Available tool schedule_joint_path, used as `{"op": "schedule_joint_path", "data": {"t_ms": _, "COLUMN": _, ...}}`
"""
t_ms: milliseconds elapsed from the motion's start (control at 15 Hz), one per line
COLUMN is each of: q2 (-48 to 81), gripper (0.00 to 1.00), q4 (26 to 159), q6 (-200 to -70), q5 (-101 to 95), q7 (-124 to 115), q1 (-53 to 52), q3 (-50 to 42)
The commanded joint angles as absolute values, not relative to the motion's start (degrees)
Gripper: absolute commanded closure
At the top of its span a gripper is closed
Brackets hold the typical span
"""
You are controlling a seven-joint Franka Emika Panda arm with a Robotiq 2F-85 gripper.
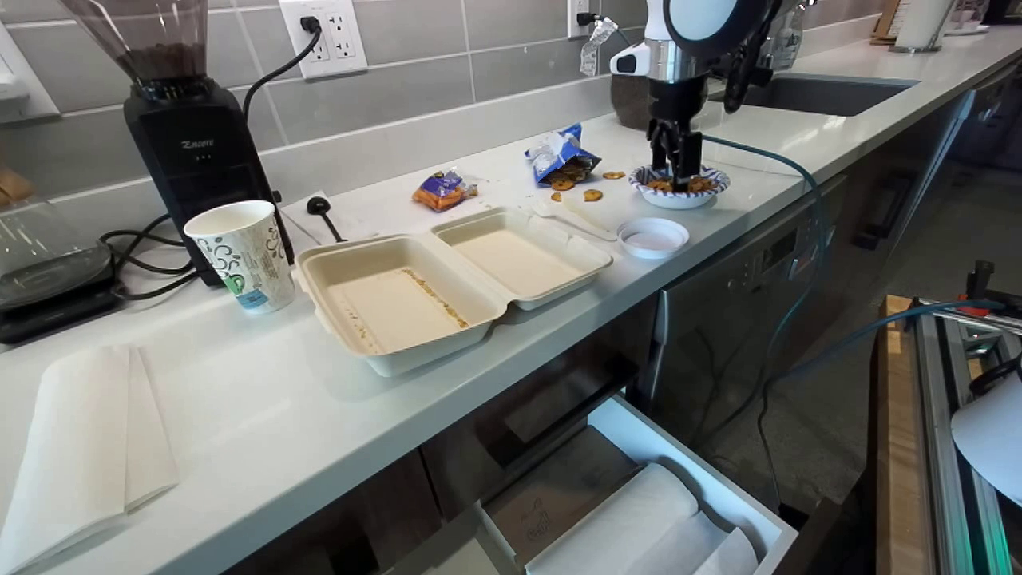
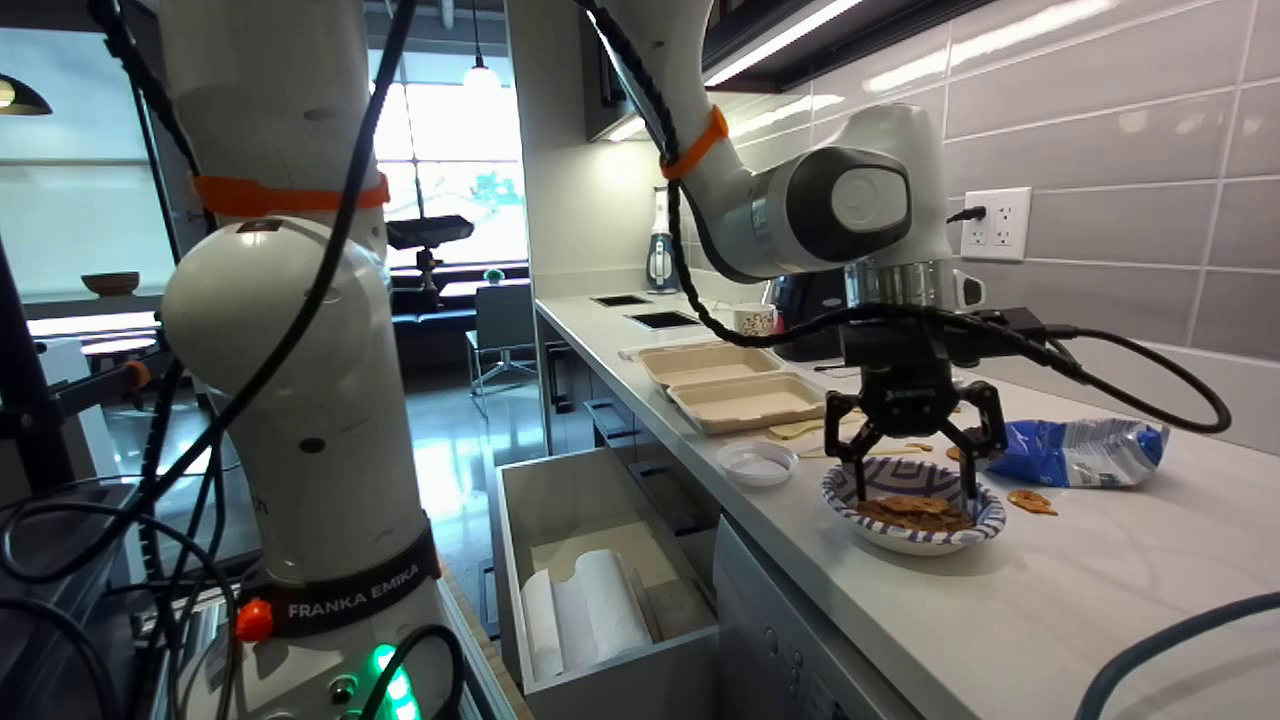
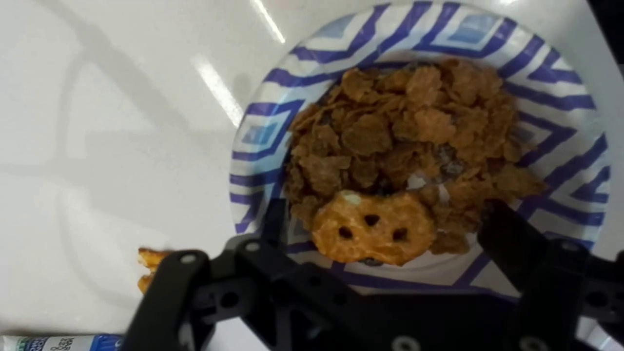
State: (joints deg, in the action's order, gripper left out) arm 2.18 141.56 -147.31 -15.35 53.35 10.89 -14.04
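Note:
My gripper [image 2: 914, 492] points down into a paper bowl [image 3: 580, 102] with a purple and white pattern, its jaws spread wide. In the wrist view a brown pretzel crisp [image 3: 373, 229] with small holes lies between the two fingers, apart from both. Brown cereal flakes [image 3: 404, 122] fill much of the bowl around and behind it. One fingertip [image 3: 507, 239] is down among the flakes' edge; whether it touches the bowl I cannot tell. Both exterior views show the bowl near the counter's front edge. Loose crisps [image 1: 592, 195] lie outside it, by an opened blue snack bag [image 1: 551, 160].
A beige clamshell container [image 1: 511, 259] lies open on the counter, with a small white dish [image 1: 653, 238] between it and the bowl. Further along are a purple snack packet [image 1: 441, 192], a paper cup [image 1: 247, 263] and a coffee grinder [image 1: 196, 172]. Below, a drawer [image 2: 685, 670] is pulled out.

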Motion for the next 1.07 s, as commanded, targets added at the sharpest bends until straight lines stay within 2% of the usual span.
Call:
{"op": "schedule_joint_path", "data": {"t_ms": 0, "q2": 3.7, "gripper": 0.0, "q4": 141.23, "q6": -148.15, "q5": -14.42, "q7": 55.02, "q1": 11.8, "q3": -13.22}}
{"op": "schedule_joint_path", "data": {"t_ms": 733, "q2": 4.56, "gripper": 0.0, "q4": 141.12, "q6": -147.73, "q5": -13.16, "q7": 57.11, "q1": 11.94, "q3": -12.67}}
{"op": "schedule_joint_path", "data": {"t_ms": 1000, "q2": 4.72, "gripper": 0.03, "q4": 140.96, "q6": -147.65, "q5": -13.0, "q7": 57.28, "q1": 11.97, "q3": -12.62}}
